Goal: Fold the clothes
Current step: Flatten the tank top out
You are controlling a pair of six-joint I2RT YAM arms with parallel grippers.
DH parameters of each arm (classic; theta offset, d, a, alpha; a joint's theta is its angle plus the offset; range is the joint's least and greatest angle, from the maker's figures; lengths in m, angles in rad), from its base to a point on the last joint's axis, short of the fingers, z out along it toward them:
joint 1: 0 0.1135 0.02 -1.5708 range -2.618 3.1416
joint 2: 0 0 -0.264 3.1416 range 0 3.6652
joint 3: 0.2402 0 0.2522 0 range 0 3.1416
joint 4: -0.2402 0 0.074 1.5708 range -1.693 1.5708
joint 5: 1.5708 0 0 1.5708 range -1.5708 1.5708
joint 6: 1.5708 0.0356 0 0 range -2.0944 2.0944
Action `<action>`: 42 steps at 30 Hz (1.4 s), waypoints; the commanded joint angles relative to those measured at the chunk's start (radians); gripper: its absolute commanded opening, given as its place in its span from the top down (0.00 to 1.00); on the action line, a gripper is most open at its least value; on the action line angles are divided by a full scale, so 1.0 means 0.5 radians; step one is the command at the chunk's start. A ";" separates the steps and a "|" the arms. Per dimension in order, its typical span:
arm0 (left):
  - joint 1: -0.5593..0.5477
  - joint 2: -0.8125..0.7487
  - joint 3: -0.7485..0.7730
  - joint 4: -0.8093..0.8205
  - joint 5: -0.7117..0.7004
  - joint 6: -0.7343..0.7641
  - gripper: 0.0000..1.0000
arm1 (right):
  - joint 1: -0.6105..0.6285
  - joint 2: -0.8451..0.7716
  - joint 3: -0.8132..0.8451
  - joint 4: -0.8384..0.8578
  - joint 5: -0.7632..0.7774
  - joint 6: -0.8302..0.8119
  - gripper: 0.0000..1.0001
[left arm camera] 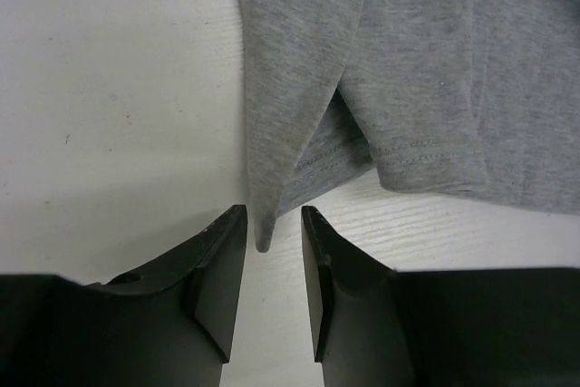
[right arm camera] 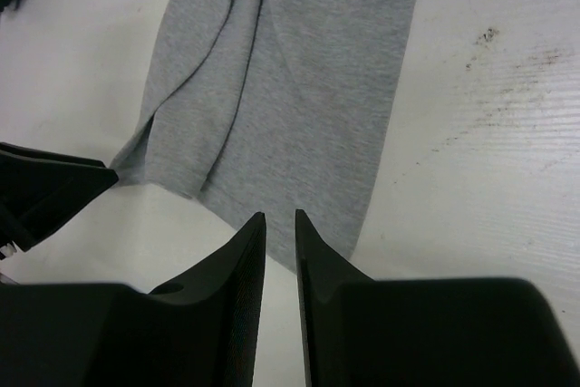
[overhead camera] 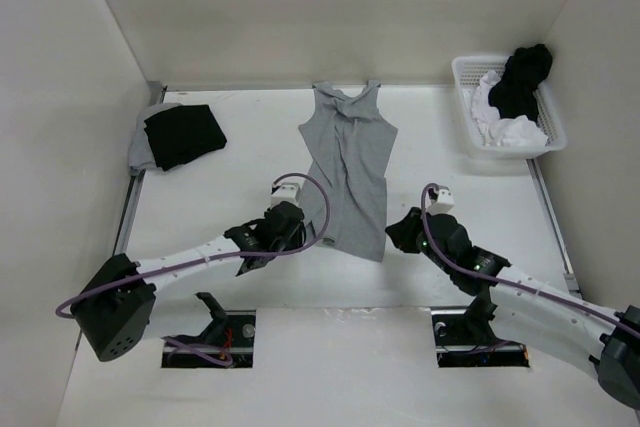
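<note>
Near the middle of the table [overhead camera: 220, 207] the grey T-shirt [overhead camera: 345, 172] lies flat, gathered lengthwise into a narrow strip, with its collar towards twelve o'clock and its hem towards six. Both arms are at the hem. The left gripper [left arm camera: 274, 215] sits at the seven o'clock corner, its jaws a modest gap apart. A pointed tip of fabric reaches just into that gap, but nothing is pinched. The right gripper [right arm camera: 279, 217] sits at the five o'clock corner with its jaws parted a little narrower. The hem edge is still a little way below its tips, and it holds nothing either.

To my eye the step in hand is taking the hem so it can be carried up towards the collar. Doing that well means each gripper catching every layer at its corner, not only the top flap, since the left corner shows overlapping layers. Both should close at a matching depth so the fold line comes out square.

Off at two o'clock a white basket [overhead camera: 512, 154] holds a crumpled white cloth [overhead camera: 510, 127] with a black garment [overhead camera: 522, 77] draped over its far rim. At ten o'clock a folded black piece [overhead camera: 183, 135] lies loose on the table, well apart from the shirt.
</note>
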 commanded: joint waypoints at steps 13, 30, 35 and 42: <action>0.074 0.027 -0.005 0.033 -0.097 -0.089 0.94 | 0.095 0.233 0.077 -0.183 0.052 0.211 0.63; 0.139 -0.292 -0.309 0.407 0.127 -0.353 0.96 | 0.261 0.559 0.163 -0.355 0.067 0.457 0.60; 0.157 -0.345 -0.343 0.422 0.130 -0.350 0.96 | 0.261 0.675 0.179 -0.331 0.052 0.451 0.66; 0.169 -0.384 -0.352 0.416 0.133 -0.338 0.95 | 0.258 0.752 0.197 -0.300 0.046 0.451 0.73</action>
